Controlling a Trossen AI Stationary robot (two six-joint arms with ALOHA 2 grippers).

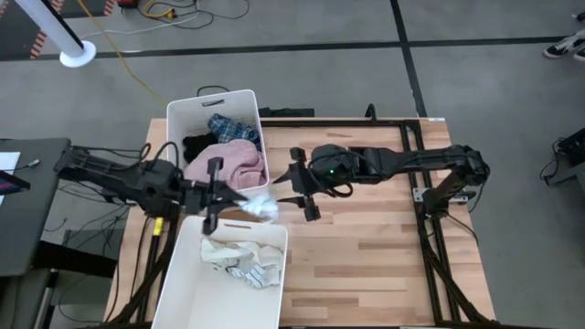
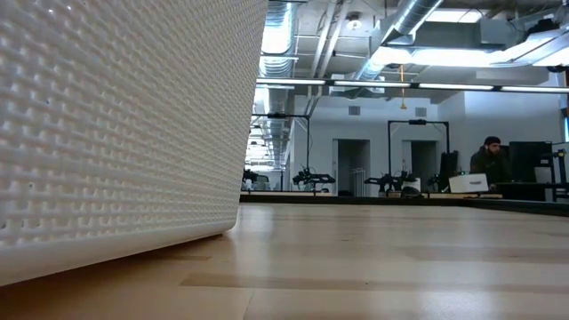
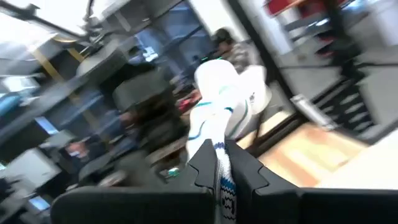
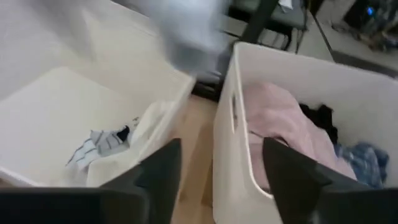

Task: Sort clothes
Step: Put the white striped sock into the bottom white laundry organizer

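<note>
Since the white sock point(image 1: 260, 205) was light, limp cloth, I judged it would sag and slip from a loose hold, so pinching a bunched fold (not a trailing end) suited it best. My left gripper point(image 1: 218, 195) was clamped on one end of it, the rest hanging past the fingertips between the two bins point(image 1: 187, 274). My right gripper point(image 1: 304, 190) stood just beside the sock, fingers spread, grasping nothing.

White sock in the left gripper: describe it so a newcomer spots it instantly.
On the wooden table, look between the two white bins. The left gripper is shut on a white sock there, the only garment hanging outside a bin.
</note>
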